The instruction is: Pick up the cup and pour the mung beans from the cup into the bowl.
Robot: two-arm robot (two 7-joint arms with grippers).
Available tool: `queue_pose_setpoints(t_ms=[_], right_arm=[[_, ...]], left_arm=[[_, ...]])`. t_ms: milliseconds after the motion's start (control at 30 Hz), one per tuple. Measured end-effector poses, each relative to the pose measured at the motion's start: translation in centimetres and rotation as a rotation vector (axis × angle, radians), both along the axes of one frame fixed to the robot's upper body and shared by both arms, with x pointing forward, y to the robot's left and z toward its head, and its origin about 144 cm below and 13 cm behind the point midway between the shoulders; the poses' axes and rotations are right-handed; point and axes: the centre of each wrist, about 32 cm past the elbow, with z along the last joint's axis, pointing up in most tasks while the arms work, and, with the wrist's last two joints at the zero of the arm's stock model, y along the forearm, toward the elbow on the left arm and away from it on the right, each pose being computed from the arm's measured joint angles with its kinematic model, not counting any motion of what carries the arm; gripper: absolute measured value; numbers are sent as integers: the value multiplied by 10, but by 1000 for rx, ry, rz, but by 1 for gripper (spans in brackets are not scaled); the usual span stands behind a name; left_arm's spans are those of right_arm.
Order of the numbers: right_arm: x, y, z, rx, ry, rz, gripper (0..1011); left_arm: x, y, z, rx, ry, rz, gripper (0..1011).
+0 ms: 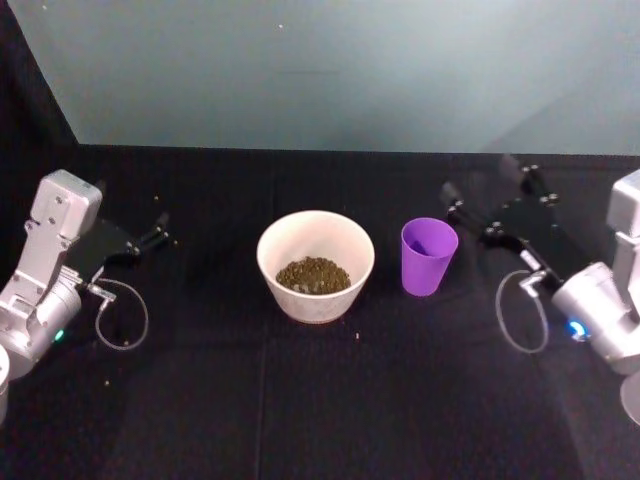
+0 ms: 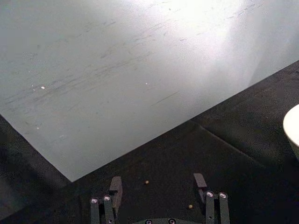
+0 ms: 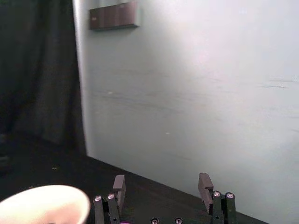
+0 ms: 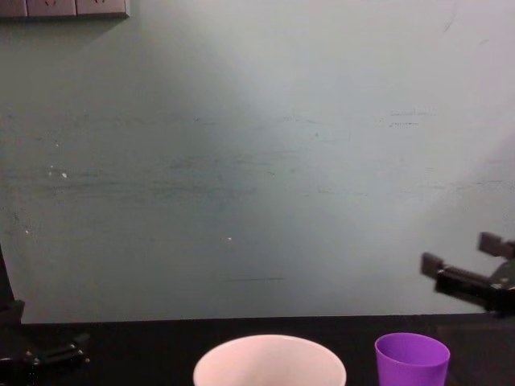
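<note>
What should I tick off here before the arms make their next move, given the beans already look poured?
1. Mung beans in the bowl: ok.
2. Cup upright on the table, beside the bowl and apart from it: ok.
3. Cup empty: ok, its inside looks bare in the head view.
4. Right gripper open and off the cup: ok.
5. Left gripper open, holding nothing: ok.
6. No spilled beans: not ok, stray beans lie on the black cloth by the left gripper.

I see a black cloth (image 1: 300, 400) over the table, a few stray beans (image 2: 146, 182) on it, a pale wall (image 4: 257, 161) behind.
</note>
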Motion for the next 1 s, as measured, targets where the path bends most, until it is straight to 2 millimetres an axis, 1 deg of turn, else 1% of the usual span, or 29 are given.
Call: queue_pose_setpoints(t_ms=[167, 267, 300, 400, 567, 767, 1000], right_arm=[[-5, -12, -1, 6, 16, -63, 1003], [-7, -23, -8, 9, 63, -113, 1003], [-7, -23, -8, 9, 63, -113, 1003], [-9, -31, -16, -2, 128, -153, 1003], [-10, -36, -25, -39, 206, -189, 1003], [-9, -34, -26, -97, 262, -208, 1003], [-9, -29, -20, -136, 260, -220, 1003]], left_arm=[[0, 0, 0, 0, 0, 0, 1000], [0, 0, 0, 0, 0, 0, 1000], [0, 0, 0, 0, 0, 0, 1000], [0, 0, 0, 0, 0, 0, 1000], [0, 0, 0, 0, 0, 0, 1000], [0, 0, 0, 0, 0, 0, 1000], [0, 0, 0, 0, 0, 0, 1000]])
